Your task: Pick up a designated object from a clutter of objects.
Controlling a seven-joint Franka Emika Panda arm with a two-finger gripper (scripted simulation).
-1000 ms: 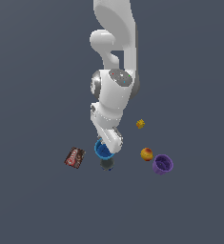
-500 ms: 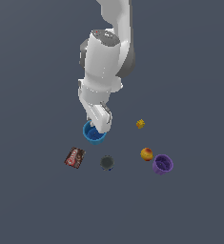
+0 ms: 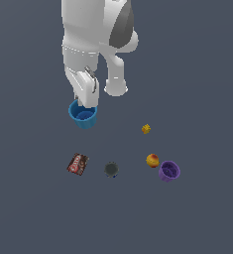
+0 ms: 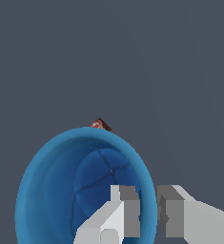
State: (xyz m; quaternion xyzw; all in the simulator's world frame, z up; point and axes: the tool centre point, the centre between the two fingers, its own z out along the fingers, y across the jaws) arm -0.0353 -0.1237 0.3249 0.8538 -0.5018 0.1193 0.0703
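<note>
The bright blue cup (image 3: 83, 116) hangs in the air under my gripper (image 3: 87, 103), well above the floor. In the wrist view the gripper (image 4: 147, 209) is shut on the blue cup's (image 4: 61, 190) wall, one finger inside the hollow and one outside. The rest of the clutter lies below on the floor: a purple cup (image 3: 169, 171), an orange-red ball (image 3: 152, 160), a tiny yellow lump (image 3: 146, 129) and a flat brown-red packet (image 3: 78, 164). A corner of the packet (image 4: 100, 125) peeks past the cup's rim in the wrist view.
A small dark grey round spot (image 3: 111, 169) lies on the floor between the packet and the ball. The white arm (image 3: 95, 34) fills the upper middle of the exterior view. The floor is plain dark grey.
The gripper has risen with the blue cup in it, from floor level near the dark spot up and toward the exterior view's left. The other items have not moved.
</note>
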